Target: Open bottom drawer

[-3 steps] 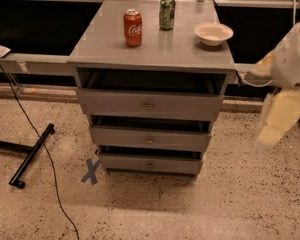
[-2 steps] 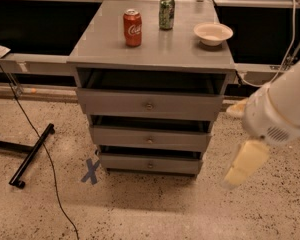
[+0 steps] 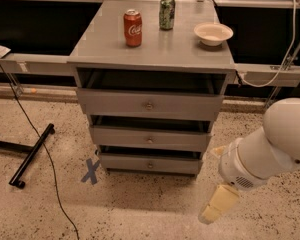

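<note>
The bottom drawer (image 3: 150, 163) is the lowest and narrowest grey front of the three-drawer cabinet (image 3: 152, 54), with a small round metal knob at its centre. Its front sits in line with the cabinet, with a dark gap above it. My gripper (image 3: 210, 185) hangs off the white arm (image 3: 270, 149) at the lower right, just right of the drawer's right end and in front of it, near the floor. Its cream fingers (image 3: 218, 204) stand apart with nothing between them. It touches nothing.
On the cabinet top stand a red cola can (image 3: 133, 28), a green can (image 3: 166, 13) and a white bowl (image 3: 213, 33). The mid-sized drawer (image 3: 150, 139) and tall drawer (image 3: 149, 104) sit above. A black stand leg (image 3: 32, 155), a cable (image 3: 50, 174) and a blue X mark (image 3: 91, 170) lie on the floor at left.
My arm and gripper have swung down and to the left, from the right of the upper drawers to lower down by the bottom drawer's right end. The drawers have not moved.
</note>
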Available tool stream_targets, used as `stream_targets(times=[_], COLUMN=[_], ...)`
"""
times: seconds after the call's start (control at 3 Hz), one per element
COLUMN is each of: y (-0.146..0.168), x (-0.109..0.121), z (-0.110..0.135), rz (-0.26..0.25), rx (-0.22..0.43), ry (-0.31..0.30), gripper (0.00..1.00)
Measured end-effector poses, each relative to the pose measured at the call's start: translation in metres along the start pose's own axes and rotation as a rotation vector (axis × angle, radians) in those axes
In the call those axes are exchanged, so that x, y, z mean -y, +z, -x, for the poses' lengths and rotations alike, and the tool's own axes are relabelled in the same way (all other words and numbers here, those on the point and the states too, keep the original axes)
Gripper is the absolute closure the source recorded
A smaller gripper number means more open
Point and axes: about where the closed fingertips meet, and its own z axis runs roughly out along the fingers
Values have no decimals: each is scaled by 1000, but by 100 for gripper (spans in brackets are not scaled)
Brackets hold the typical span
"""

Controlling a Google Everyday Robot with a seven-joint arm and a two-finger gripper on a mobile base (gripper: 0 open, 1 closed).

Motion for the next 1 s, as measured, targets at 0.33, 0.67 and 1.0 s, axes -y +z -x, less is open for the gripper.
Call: stream_targets(times=[0.33,0.67,1.0], y=[-3,29,69], x=[1,33,86], z=[1,9,17], rz=[-5,-1,-18], rx=[-2,81,214], ry=[-3,-22,-43], gripper=[0,0,0])
